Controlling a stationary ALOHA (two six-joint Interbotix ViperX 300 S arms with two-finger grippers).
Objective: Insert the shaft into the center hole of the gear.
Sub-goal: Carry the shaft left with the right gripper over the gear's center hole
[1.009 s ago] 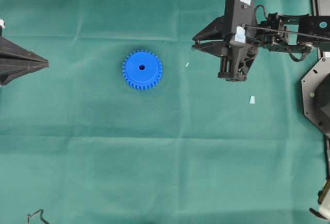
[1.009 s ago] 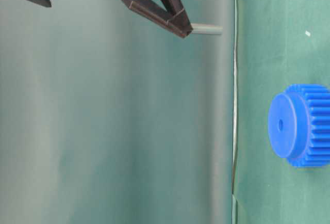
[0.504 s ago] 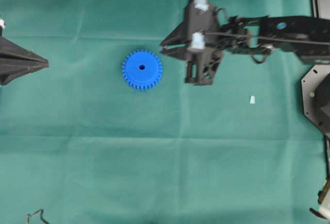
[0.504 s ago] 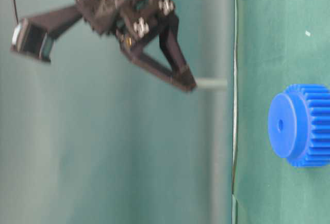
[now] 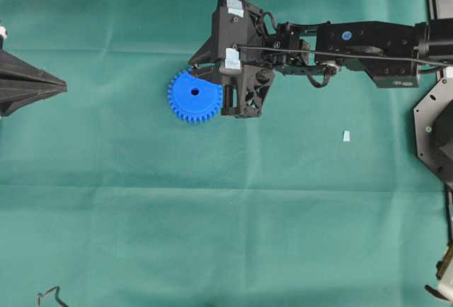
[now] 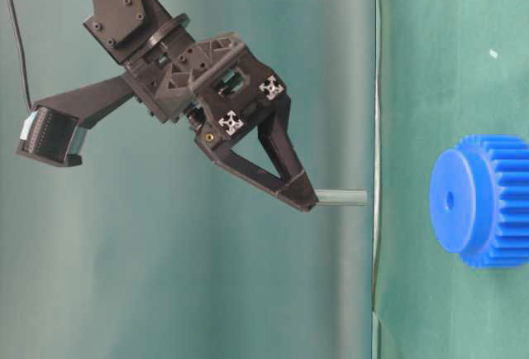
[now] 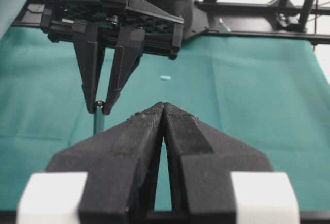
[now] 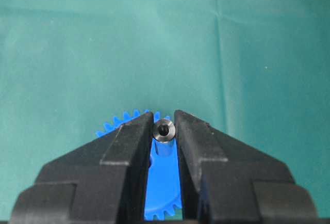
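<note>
The blue gear (image 5: pixel 191 98) lies flat on the green cloth, its dark center hole (image 5: pixel 195 92) uncovered. My right gripper (image 5: pixel 192 66) hangs over the gear's right side, shut on the silvery shaft (image 8: pixel 164 131), which points down at the gear (image 8: pixel 162 185). In the table-level view the shaft (image 6: pixel 340 198) sticks out of the fingertips (image 6: pixel 302 200), roughly in line with the hole (image 6: pixel 450 200) and a clear gap short of the gear's face (image 6: pixel 463 202). My left gripper (image 5: pixel 62 88) rests shut and empty at the left edge. Its fingers (image 7: pixel 164 106) hide the gear in the left wrist view.
A small pale scrap (image 5: pixel 346 136) lies on the cloth right of the gear. A black base plate (image 5: pixel 433 134) stands at the right edge, and a thin cable (image 5: pixel 49 296) curls at the bottom left corner.
The right arm has swung left with the shaft, from well right of the gear to above it. The gear and the left gripper have not moved.
</note>
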